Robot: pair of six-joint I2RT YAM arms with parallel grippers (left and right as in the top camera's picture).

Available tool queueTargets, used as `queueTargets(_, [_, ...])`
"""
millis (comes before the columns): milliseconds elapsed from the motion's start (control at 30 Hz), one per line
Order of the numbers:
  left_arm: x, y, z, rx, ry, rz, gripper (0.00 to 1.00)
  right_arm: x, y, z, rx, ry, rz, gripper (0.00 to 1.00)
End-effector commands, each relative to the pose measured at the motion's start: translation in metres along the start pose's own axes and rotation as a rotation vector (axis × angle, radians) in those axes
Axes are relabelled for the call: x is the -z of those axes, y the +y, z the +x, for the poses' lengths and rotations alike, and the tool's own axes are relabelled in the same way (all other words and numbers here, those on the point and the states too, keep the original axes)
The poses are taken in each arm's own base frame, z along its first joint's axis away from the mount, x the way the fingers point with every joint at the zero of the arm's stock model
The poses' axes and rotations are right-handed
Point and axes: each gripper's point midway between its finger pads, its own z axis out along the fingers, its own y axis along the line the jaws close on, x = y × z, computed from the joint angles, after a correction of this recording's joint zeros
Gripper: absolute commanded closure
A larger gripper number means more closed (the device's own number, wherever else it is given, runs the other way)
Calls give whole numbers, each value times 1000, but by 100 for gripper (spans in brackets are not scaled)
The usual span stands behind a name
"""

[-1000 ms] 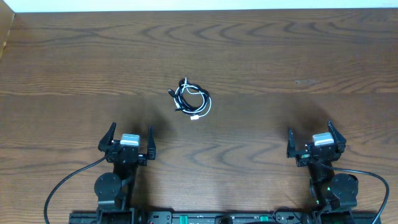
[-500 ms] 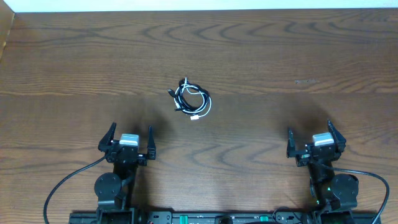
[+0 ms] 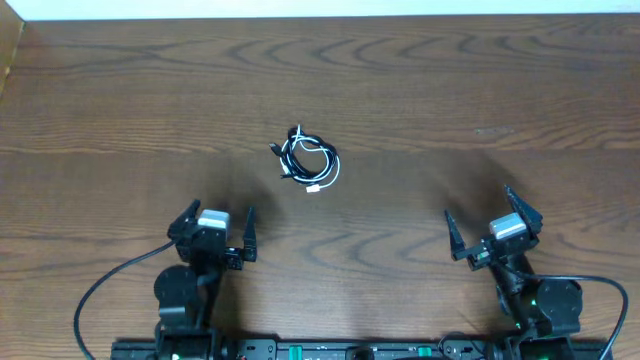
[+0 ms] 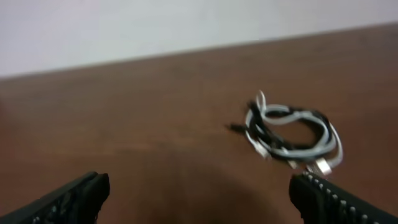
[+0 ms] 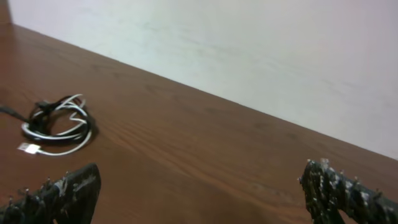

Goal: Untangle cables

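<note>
The cables (image 3: 308, 160) lie in one small tangled coil, black and white wound together. It sits ahead of my grippers, between them and well apart from both. I judge the main risk is pinching both strands at once, which would drag the whole bundle across the table (image 3: 120, 100) or tighten the knot. My left gripper (image 3: 222, 209) and right gripper (image 3: 477, 203) stand spread wide, holding and touching nothing.

Dark wood-grain table (image 3: 420, 90); pale wall (image 5: 249, 43) behind.
</note>
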Motion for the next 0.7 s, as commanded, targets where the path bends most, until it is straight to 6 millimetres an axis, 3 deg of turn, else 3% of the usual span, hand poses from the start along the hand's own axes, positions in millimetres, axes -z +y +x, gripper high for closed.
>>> queueTargets(0, [4,-10,-38,2,-24,77,3,-2,1,-32,30,-21,-48,1])
queueTargets(33, [3,-10,-57,7,-1,94,2,-7,0,-45,27,8,-84,1])
queueTargets(100, [1,-8,-70,14,32,98,2,-13,2,-51,29,37,-124,1])
queueTargets(400, [-28,-13,-106,80,270,209,2,-57,-1,-61,-93,314,-275,1])
queueTargets(567, [-69,-22,-109,112,448,341,3,-84,-1,-59,-186,481,-361,1])
queueTargets(667, [-108,-24,-113,142,534,393,2,-100,0,-57,-242,560,-396,1])
